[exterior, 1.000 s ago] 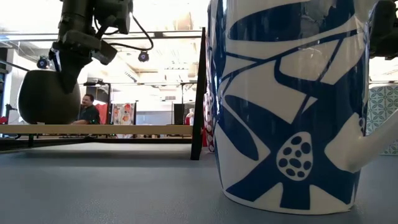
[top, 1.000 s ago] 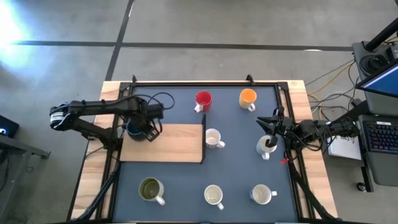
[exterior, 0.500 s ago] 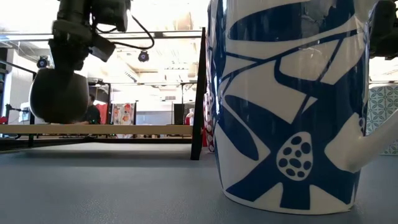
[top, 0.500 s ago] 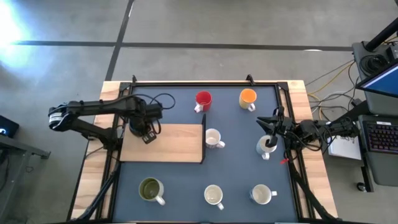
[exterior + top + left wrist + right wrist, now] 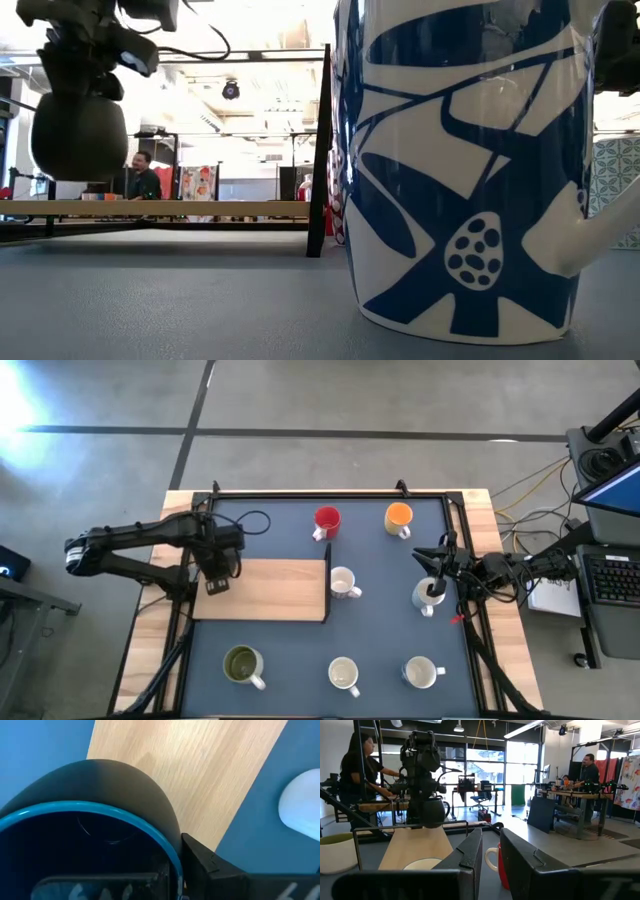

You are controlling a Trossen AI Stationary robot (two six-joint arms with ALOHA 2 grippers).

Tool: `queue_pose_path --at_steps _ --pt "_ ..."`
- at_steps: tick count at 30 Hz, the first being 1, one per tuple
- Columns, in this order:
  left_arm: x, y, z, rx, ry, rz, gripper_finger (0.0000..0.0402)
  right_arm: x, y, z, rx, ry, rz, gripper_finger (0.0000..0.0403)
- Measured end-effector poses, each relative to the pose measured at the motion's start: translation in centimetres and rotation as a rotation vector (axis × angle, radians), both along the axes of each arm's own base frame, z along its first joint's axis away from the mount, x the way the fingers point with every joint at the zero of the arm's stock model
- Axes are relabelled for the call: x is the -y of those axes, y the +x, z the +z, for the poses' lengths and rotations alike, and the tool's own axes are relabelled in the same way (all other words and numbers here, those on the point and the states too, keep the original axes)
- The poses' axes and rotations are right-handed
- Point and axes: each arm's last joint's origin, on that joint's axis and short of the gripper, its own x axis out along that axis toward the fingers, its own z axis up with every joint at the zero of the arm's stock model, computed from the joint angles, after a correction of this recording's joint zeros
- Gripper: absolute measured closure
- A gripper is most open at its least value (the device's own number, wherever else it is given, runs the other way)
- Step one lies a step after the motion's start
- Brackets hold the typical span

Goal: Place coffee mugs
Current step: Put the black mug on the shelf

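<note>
From above I cannot see the mug I am carrying: the left gripper and its wrist cover it completely. The level camera shows it, a dark round ceramic mug with a blue rim, hanging clear in the air under the gripper, with its handle not visible. The wrist camera shows the mug's mouth at the lower left, cut off at the frame edges. One dark finger presses against the outside of the rim, so the gripper is clamped on the wall of the mug. It sits over the left end of the pale wooden board, close to the left edge of the dark blue table mat.

The level camera is half blocked by a white ceramic mug with a blue pattern, which stands right at the lens. I cannot match it to any mug seen from above.

The right gripper waits near the mat's right edge, over a white mug. It is not closed on anything.

The red mug and orange mug stand along the far edge. A white mug beside the board's right end is nearer the middle. Along the near edge stand an olive green mug, a cream mug and another white mug.
</note>
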Motion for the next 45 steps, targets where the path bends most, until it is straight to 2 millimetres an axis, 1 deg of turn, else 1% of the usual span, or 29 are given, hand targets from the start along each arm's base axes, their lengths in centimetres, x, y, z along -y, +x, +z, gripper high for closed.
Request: queue_pose_path --at_steps 7,12,16,28,45 --pt "0.0 -0.1 -1.2 -0.058 -0.012 0.033 0.039 0.0 0.0 0.0 0.0 0.0 0.0 0.0344" --pt "0.1 -0.4 -2.5 -0.102 -0.019 0.029 0.039 0.0 0.0 0.0 0.0 0.0 0.0 0.0344" --pt "0.1 -0.6 -3.2 -0.095 -0.02 0.01 0.039 0.0 0.0 0.0 0.0 0.0 0.0 0.0344" --pt "0.1 -0.6 -3.2 -0.046 -0.001 0.002 0.0383 0.0 0.0 0.0 0.0 0.0 0.0 0.0344" --pt "-0.1 -0.7 -3.2 -0.051 0.071 0.038 0.0374 0.0 0.0 0.0 0.0 0.0 0.0 0.0344"
